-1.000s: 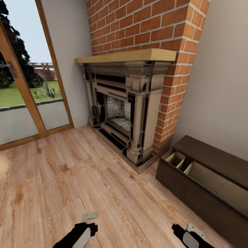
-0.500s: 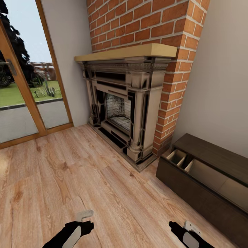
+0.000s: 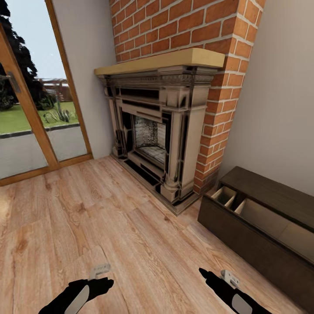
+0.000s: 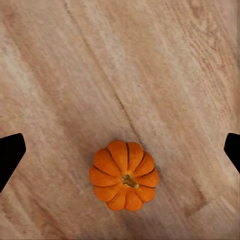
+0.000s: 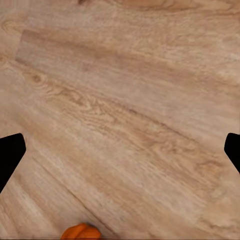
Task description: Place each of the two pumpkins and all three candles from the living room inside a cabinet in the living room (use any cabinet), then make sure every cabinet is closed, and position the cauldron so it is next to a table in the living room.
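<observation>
**Pumpkin on the plank floor, both grippers spread above it**

Pumpkin (image 4: 124, 175) is seen in the left wrist view: orange, ribbed, stem up, resting on the light wood floor (image 3: 131, 235). The left gripper (image 4: 120, 150) is held wide apart above it, the dark fingertips (image 4: 10, 152) well clear at either side and nothing between them. An orange edge of a pumpkin (image 5: 80, 232) is caught at the border of the right wrist view (too little to tell more). The right gripper (image 5: 120, 150) is likewise spread over bare planks, empty. In the head view, both arms are noted low in the frame. The cabinet (image 3: 261, 231) stands right of the fireplace (image 3: 157, 131), one drawer (image 3: 257, 213) pulled out, pale interior showing.
</observation>
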Controlling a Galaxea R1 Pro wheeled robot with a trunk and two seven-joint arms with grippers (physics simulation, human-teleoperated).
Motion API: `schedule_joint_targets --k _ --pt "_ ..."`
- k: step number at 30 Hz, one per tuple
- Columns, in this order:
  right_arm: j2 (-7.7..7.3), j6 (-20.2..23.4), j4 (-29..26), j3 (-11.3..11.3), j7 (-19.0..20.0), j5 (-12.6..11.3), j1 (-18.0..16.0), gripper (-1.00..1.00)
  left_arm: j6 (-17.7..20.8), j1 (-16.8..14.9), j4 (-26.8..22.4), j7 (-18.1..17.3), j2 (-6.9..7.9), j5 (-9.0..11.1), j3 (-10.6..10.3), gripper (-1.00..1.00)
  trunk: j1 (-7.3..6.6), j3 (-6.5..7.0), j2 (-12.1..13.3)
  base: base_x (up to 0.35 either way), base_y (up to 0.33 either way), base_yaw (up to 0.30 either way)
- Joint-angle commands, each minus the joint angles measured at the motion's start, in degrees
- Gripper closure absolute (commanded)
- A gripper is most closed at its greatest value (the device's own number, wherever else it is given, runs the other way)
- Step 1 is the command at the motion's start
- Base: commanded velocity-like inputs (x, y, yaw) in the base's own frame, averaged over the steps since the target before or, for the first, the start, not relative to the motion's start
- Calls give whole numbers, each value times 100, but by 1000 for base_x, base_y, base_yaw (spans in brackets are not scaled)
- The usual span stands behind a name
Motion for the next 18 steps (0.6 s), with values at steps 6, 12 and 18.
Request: schedule_joint_targets --k 6,12,18 --pt "11 16 0 120 119 -60 -3 -100 5 -4 -62 22 6 57 -43 -100 132 -113 -244 0 0 0" --pt "12 16 0 125 135 -68 -3 -100 6 -4 -68 26 8 58 164 -100 263 -214 -485 0 0 154" --pt "12 16 0 126 137 -69 -3 -100 12 -4 -68 -7 10 58 421 -100 395 -310 -726 -114 0 269"
